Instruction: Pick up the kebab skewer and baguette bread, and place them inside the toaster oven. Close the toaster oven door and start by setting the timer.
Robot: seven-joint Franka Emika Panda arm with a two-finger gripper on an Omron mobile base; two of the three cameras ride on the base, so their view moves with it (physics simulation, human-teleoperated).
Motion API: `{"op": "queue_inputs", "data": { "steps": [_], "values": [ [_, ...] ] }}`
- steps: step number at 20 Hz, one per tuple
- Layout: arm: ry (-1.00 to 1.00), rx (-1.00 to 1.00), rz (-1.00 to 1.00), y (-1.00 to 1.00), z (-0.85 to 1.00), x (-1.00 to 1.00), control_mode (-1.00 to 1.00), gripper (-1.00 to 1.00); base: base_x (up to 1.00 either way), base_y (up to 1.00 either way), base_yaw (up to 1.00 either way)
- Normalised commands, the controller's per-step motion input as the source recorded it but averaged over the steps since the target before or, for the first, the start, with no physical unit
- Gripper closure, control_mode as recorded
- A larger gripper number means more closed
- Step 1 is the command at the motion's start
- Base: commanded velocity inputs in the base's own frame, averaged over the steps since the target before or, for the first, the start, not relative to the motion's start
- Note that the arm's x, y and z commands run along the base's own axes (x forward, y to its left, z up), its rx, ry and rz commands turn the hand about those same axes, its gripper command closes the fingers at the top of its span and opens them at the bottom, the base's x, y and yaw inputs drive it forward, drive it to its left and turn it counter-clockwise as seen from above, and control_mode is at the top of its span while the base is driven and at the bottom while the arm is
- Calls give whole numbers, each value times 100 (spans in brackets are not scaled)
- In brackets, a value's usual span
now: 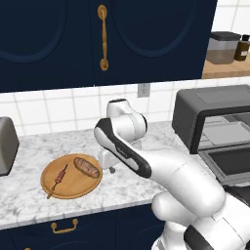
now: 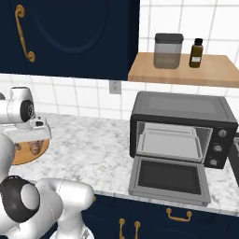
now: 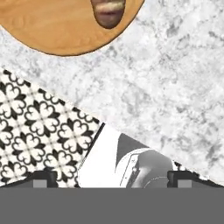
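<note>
On the round wooden board (image 1: pixel 73 188), the baguette bread (image 1: pixel 86 167) lies at the right and the kebab skewer (image 1: pixel 59 178) at the left. My gripper (image 1: pixel 111 168) hangs over the marble counter just right of the board, fingers pointing down. In the hand view the gripper (image 3: pixel 113 178) is open with nothing between its tips; the baguette's end (image 3: pixel 108 11) and the board (image 3: pixel 57 30) sit at the top. The toaster oven (image 2: pixel 182 109) stands at the right with its door (image 2: pixel 170 179) dropped open and a tray (image 2: pixel 170 144) inside. My arm covers most of the board (image 2: pixel 25 154) in the right base view.
A silver pop-up toaster (image 1: pixel 7 144) stands at the counter's left end. A wooden shelf (image 2: pixel 182 70) above the oven carries a jar (image 2: pixel 168 50) and a dark bottle (image 2: pixel 196 52). Dark blue cabinets hang overhead. The counter's front edge drops to a patterned floor (image 3: pixel 35 131).
</note>
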Motion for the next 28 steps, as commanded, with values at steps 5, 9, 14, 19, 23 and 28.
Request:
{"op": "queue_inputs", "data": {
  "steps": [5, 9, 14, 19, 23, 28],
  "values": [
    [22, -9, 25, 80, -46, 57, -100, -100, 0, 0, 0],
    [21, -10, 8, 57, -47, 45, -100, -100, 0, 0, 0],
    [10, -6, 0, 13, -46, 46, -100, -100, 0, 0, 0],
    [-6, -1, 1, -1, -48, 32, -100, -100, 0, 0, 0],
    [-10, 0, 0, 0, -45, 21, -100, -100, 0, 0, 0],
    [-6, 0, 0, 0, -34, 35, -100, -100, 0, 0, 0]
  ]
}}
